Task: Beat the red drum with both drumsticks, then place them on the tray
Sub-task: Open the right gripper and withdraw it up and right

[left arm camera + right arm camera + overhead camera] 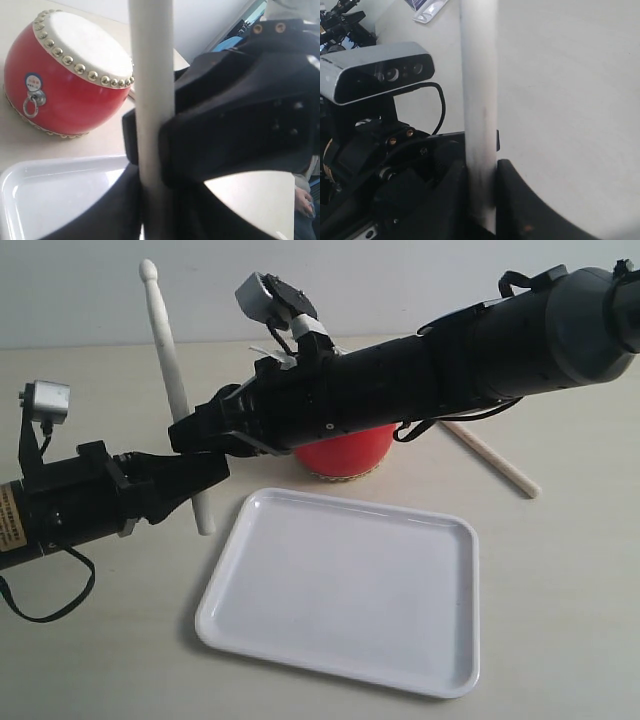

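One drumstick (170,370) stands almost upright left of the red drum (345,452), its rounded tip at the top. My left gripper (197,487) is shut on its lower part. My right gripper (182,432) has reached across in front of the drum and is shut on the same stick just above. In the left wrist view the stick (152,75) runs between the left gripper's (156,195) fingers, with the drum (70,95) behind. In the right wrist view the stick (480,90) sits tight in the right gripper (481,187). The second drumstick (490,455) lies on the table, right of the drum. The white tray (340,590) holds nothing.
The right arm (450,350) stretches across the scene above the drum, hiding most of it. The left arm's wrist camera (380,70) sits close beside the right gripper. The pale tabletop (570,570) runs out to the right of the tray.
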`<state>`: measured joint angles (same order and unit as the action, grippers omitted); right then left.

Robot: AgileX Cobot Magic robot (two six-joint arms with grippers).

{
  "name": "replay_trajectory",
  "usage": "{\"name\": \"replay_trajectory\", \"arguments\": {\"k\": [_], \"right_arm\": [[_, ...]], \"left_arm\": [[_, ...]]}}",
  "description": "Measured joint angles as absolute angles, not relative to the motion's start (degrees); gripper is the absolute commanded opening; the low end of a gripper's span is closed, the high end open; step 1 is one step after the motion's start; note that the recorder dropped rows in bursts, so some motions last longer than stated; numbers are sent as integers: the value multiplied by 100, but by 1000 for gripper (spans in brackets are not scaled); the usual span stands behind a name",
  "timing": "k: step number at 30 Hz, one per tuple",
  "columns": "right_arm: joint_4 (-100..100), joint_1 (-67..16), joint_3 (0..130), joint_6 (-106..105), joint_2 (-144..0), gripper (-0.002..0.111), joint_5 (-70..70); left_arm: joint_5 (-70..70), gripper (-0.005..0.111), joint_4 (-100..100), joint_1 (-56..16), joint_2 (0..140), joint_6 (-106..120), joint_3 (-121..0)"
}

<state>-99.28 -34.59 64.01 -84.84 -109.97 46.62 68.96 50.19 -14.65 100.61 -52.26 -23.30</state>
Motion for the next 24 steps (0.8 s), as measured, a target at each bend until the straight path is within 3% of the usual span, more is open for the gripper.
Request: {"name": "replay_trajectory", "arguments": {"k": [3,8,11,24], "right_arm": [[-9928,-3459,6401,-8484,-10997,8,4662],[-9938,-3459,6401,-8457,-10997,45,4662],[-9949,-3459,6401,-8437,-10997,56,4626],[-9948,-3459,6401,-8424,-10682,57,4162]], "left_arm": [[6896,0,5008,-1465,10061,-5226,-2330],[6896,0,4997,-1465,10061,-5224,-2330],[6896,0,5022,-1465,10061,-5213,-2330],[6896,0,4957,-1465,10061,-5224,-2330]]}}
